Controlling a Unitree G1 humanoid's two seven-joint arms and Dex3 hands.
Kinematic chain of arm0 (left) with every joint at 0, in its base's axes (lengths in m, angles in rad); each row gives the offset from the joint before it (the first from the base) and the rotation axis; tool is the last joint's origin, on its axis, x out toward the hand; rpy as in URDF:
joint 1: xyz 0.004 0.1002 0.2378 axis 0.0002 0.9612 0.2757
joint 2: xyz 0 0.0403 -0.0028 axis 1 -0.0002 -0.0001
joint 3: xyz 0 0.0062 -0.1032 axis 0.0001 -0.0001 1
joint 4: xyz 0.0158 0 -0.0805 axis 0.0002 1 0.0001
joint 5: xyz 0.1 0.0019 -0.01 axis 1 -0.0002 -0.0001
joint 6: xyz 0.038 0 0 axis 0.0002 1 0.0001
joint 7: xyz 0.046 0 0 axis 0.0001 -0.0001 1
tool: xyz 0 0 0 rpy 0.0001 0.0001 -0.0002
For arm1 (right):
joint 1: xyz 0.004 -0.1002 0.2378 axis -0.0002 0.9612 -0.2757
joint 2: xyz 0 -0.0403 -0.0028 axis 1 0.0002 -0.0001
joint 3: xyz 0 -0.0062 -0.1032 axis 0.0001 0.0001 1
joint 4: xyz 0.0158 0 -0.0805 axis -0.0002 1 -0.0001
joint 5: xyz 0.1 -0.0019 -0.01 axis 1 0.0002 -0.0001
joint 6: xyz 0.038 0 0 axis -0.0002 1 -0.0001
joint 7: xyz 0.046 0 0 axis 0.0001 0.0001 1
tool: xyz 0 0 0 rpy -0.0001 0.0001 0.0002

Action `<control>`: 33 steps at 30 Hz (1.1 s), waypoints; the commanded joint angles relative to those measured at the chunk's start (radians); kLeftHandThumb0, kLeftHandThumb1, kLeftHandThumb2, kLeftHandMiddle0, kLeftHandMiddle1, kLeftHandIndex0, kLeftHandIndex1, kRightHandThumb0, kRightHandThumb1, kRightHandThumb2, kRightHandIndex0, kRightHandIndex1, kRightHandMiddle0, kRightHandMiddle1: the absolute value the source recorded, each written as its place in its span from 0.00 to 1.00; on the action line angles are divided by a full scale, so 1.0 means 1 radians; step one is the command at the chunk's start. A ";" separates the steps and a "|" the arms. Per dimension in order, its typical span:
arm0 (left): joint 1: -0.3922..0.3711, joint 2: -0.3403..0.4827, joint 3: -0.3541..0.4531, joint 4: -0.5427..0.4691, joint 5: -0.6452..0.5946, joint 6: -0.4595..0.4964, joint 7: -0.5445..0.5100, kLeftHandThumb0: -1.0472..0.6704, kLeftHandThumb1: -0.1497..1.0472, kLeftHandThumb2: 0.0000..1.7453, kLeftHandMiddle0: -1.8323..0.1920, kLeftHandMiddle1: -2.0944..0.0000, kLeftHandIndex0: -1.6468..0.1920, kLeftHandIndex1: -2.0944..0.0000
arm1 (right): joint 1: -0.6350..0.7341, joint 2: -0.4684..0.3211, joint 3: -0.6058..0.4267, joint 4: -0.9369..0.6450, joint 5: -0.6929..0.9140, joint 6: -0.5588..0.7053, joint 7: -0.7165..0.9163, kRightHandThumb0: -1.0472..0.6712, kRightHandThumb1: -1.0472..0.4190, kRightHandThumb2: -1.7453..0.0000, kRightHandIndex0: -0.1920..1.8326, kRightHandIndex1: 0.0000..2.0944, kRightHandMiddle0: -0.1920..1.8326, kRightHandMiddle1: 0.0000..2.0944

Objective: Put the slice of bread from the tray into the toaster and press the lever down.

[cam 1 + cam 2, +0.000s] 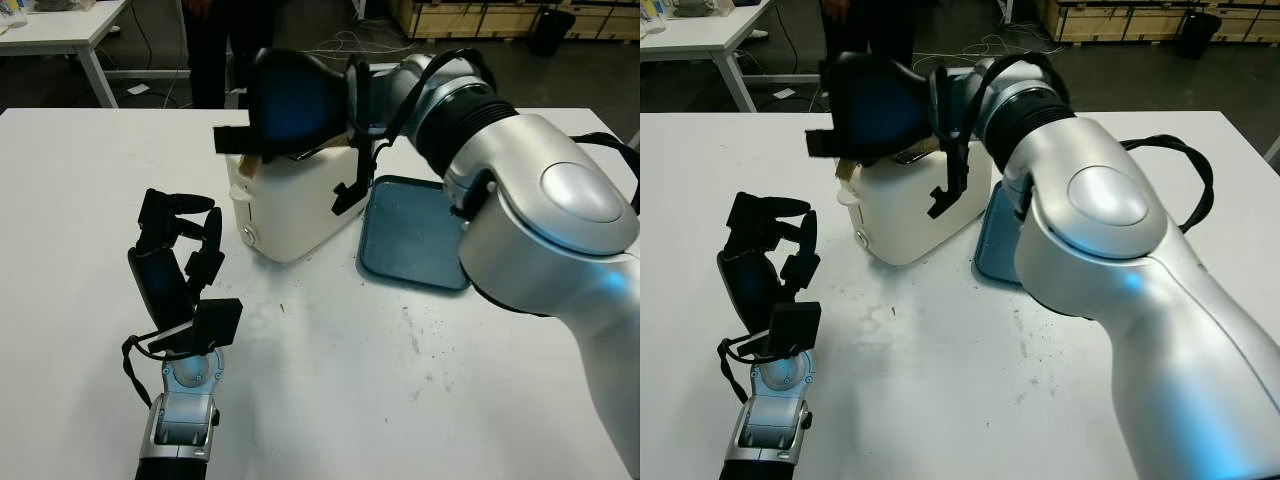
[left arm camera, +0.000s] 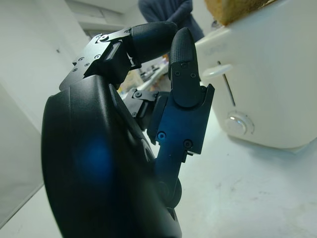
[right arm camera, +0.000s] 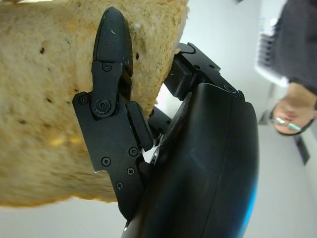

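My right hand is over the white toaster at the table's middle, shut on the slice of bread. One black finger presses the slice's face. A tan corner of the bread shows under the hand at the toaster's top, and I cannot tell whether it is in the slot. The toaster's lever is at the upper end of its track, above the round knob. The teal tray to the right of the toaster holds nothing. My left hand is nearly closed, parked front left of the toaster.
A person in dark clothes stands behind the table's far edge, with their face in the right wrist view. Another white table stands at the back left. My right arm spans the table's right side above the tray.
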 commanded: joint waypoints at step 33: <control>0.001 -0.011 -0.005 0.002 -0.001 -0.002 -0.003 0.33 0.89 0.21 0.60 0.18 0.64 0.30 | 0.003 -0.107 -0.096 0.001 0.079 -0.033 0.152 0.23 0.09 0.71 0.64 0.83 0.51 0.83</control>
